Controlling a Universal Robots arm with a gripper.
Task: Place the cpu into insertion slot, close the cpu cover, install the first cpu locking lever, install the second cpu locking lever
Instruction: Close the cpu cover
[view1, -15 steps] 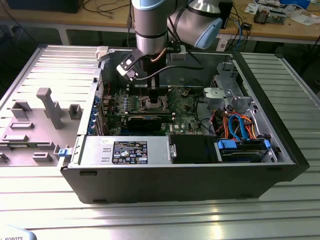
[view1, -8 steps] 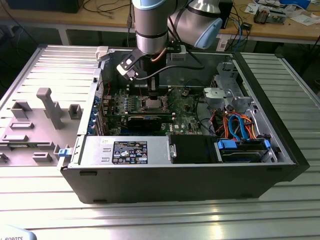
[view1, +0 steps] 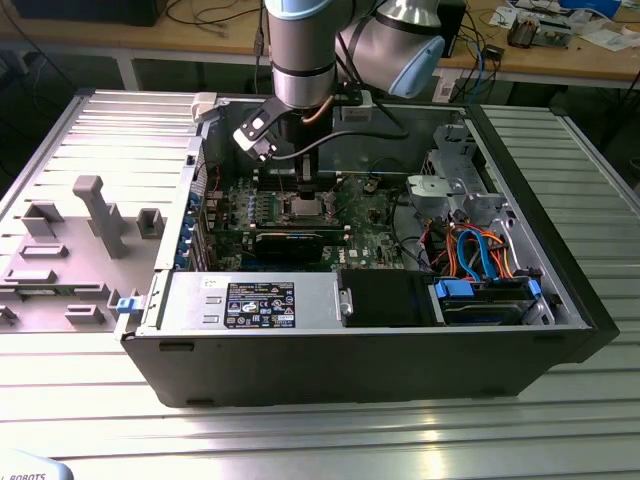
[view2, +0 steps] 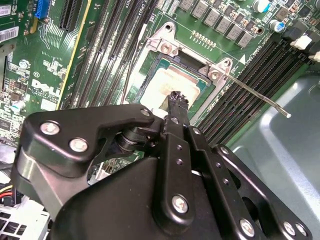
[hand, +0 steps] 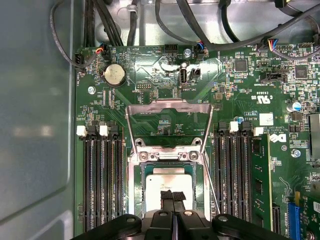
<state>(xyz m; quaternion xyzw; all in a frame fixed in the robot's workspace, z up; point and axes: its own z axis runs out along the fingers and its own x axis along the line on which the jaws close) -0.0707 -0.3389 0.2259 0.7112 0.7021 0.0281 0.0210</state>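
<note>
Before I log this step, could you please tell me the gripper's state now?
The gripper is shut, holding nothing, its tips at the cpu.

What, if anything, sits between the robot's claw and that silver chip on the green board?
Nothing visible does. The gripper hangs directly over the cpu, which lies in the insertion slot, and the cpu cover stands open beyond it.

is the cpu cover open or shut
Open: the cpu cover is hinged back off the insertion slot, leaving the cpu bare in it.
</note>
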